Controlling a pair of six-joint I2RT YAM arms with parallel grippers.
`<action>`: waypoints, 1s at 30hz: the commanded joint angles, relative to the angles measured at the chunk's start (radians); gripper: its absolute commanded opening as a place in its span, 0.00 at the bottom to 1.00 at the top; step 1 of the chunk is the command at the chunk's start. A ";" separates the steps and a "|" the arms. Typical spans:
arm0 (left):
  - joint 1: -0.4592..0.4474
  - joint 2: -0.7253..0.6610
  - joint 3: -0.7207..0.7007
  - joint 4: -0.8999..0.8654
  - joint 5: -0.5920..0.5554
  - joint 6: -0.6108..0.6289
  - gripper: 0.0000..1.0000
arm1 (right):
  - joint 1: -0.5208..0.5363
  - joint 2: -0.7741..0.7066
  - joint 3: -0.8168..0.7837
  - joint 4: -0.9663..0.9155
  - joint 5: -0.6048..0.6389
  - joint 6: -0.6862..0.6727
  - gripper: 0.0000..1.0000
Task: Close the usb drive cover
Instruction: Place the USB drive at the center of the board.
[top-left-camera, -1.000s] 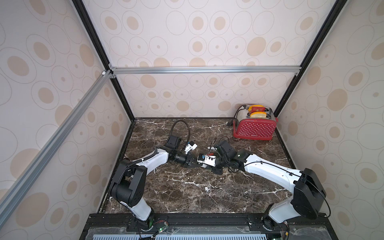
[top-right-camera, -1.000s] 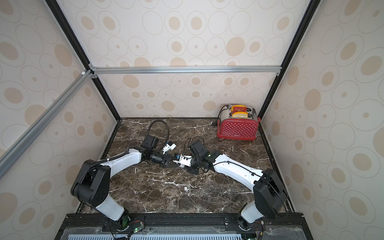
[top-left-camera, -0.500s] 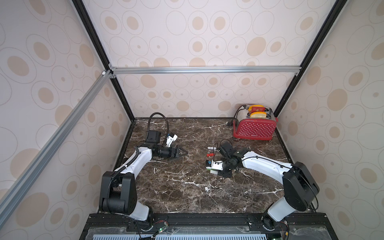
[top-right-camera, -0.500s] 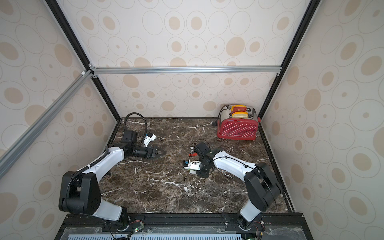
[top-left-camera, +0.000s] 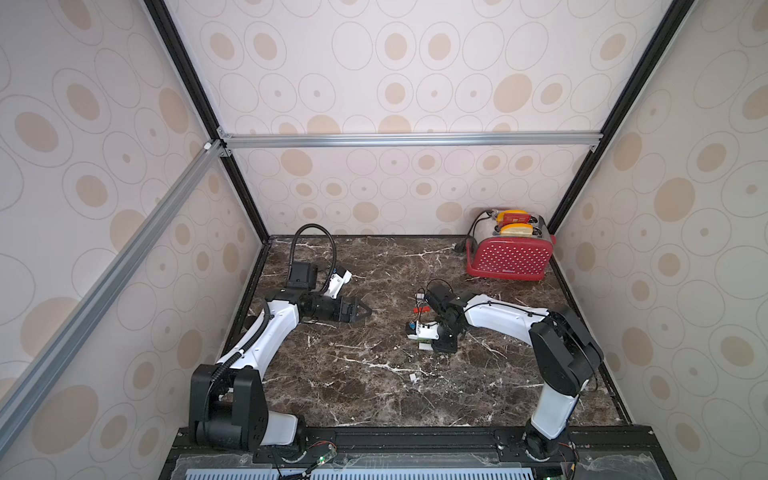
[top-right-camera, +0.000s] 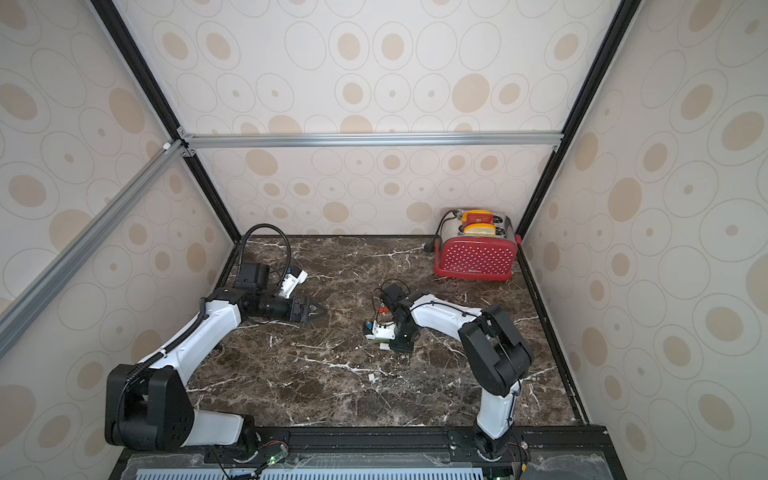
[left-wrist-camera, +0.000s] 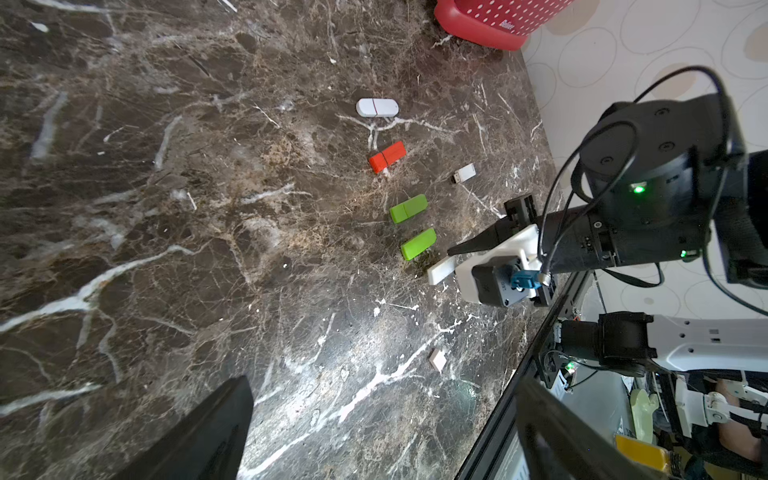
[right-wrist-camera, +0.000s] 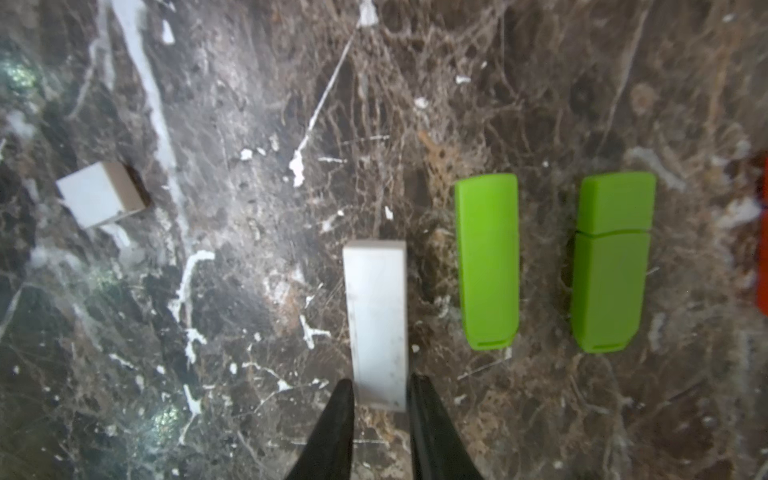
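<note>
The white usb drive (right-wrist-camera: 376, 320) lies on the table (right-wrist-camera: 124, 395), its end between the right gripper's (right-wrist-camera: 380, 395) narrowly parted fingers; whether they pinch it, I cannot tell. The left gripper (top-left-camera: 365, 311) is spread wide, well apart. The toaster (top-left-camera: 509, 259) holds two slices (top-left-camera: 515, 229).

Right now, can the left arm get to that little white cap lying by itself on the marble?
Probably yes. The white cap lies alone on bare marble, the left tool is open, and nothing stands between them; the right tool sits aside at the white drive.
</note>
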 joint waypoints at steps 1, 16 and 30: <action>0.001 -0.002 0.005 -0.022 -0.008 0.034 0.99 | 0.005 0.010 0.012 -0.027 -0.003 0.001 0.33; 0.001 0.009 0.005 -0.028 -0.019 0.043 0.99 | 0.097 -0.211 -0.110 0.071 -0.181 -0.006 0.52; 0.001 -0.002 0.002 -0.032 -0.024 0.050 0.99 | 0.217 -0.067 -0.077 0.071 -0.164 -0.063 0.49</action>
